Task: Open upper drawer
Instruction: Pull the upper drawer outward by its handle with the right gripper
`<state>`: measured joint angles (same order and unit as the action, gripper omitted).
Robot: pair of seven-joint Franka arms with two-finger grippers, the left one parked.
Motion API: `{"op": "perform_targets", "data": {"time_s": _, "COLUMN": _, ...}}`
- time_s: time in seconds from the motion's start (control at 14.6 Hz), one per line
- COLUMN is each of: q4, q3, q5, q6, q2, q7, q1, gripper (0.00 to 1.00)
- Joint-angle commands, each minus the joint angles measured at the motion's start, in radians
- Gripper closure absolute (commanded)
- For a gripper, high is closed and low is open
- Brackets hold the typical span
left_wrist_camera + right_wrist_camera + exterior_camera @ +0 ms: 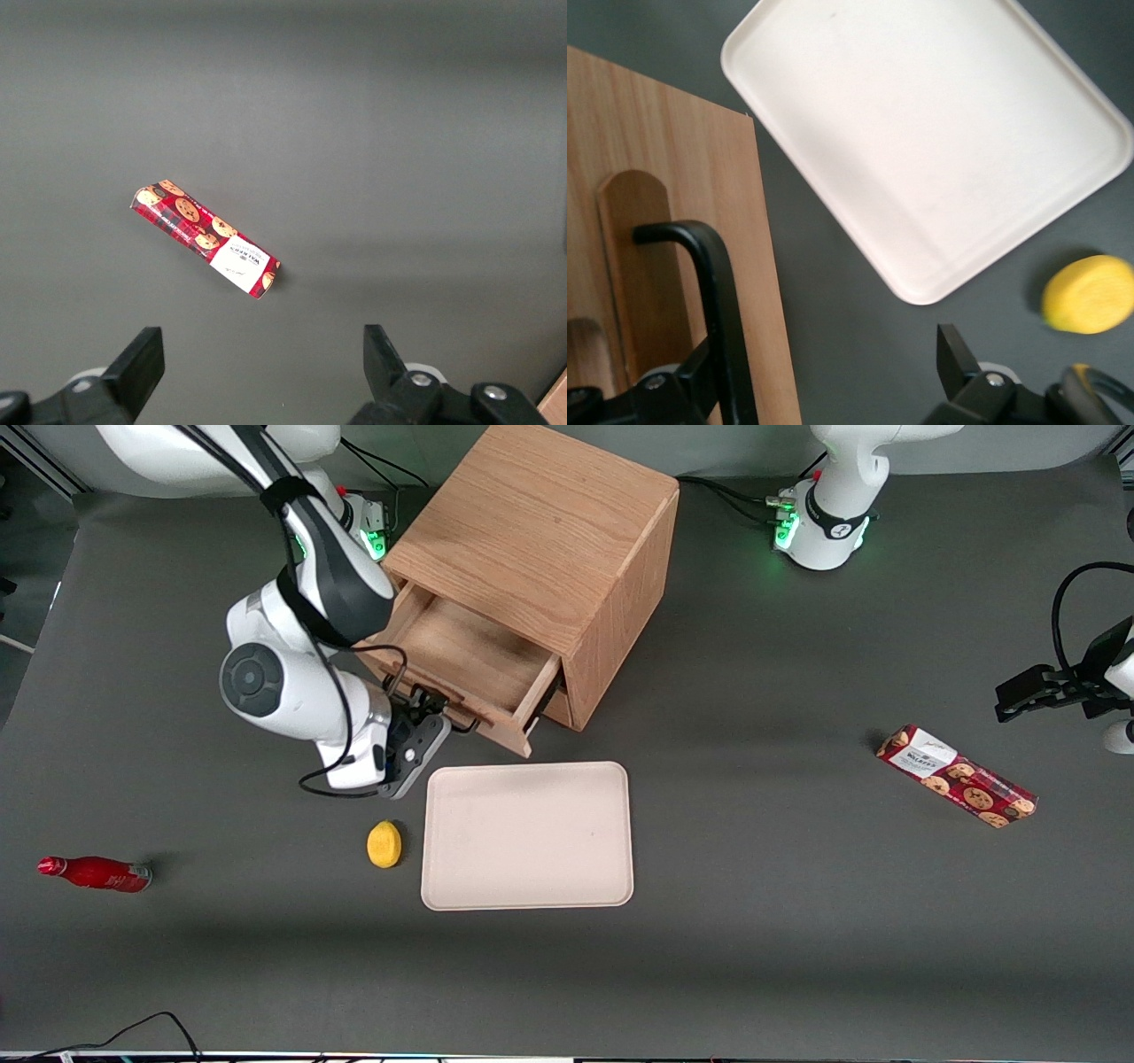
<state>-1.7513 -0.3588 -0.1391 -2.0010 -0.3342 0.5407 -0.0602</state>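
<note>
Upper drawer [468, 660] sticks well out of the cabinet [540, 540]; its black handle [709, 301] lies between the spread fingers of the tool [824, 390], nothing pinched.

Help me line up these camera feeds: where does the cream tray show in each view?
Front view: the cream tray lies flat on the table, nearer the camera than the pulled-out upper drawer, with the yellow lemon beside it.
Right wrist view: the tray lies beside the drawer front, whose black handle sits at the tool.
Left wrist view: not in it.
Shared landmark: the lemon.
</note>
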Motion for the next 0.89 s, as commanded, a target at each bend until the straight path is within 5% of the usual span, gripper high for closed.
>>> {"op": "perform_targets", "data": {"time_s": 0.0, "q4": 0.072, "q3": 0.059, "q5": 0.016, "q6": 0.018, "q2": -0.045, "q7": 0.103, "q1": -0.003, "gripper": 0.00}}
{"op": "perform_targets", "data": {"time_s": 0.82, "q4": 0.415, "q3": 0.175, "q5": 0.021, "q6": 0.157, "q2": -0.223, "q7": 0.200, "q1": -0.004, "gripper": 0.00}}
